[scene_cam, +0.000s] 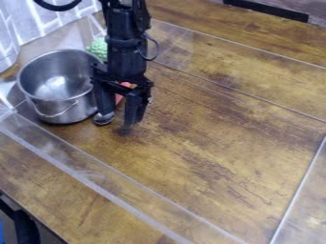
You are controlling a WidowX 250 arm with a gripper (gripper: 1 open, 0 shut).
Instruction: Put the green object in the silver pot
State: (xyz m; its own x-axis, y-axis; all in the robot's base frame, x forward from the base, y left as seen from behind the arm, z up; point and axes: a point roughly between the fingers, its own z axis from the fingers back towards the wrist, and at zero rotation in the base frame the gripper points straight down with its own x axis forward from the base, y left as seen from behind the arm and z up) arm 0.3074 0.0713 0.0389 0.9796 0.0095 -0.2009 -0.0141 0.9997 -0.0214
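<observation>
The gripper (132,107) hangs low just beside the silver pot (56,86); I cannot tell how far it is open or whether it holds anything. Beside the pot, near the gripper, lies the spoon (103,118), its red handle partly hidden. The green object (98,47) is behind the pot, outside it, partly covered by the arm (126,43).

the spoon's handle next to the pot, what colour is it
Red: the spoon's handle shows in the camera view, partly hidden by the gripper
</observation>
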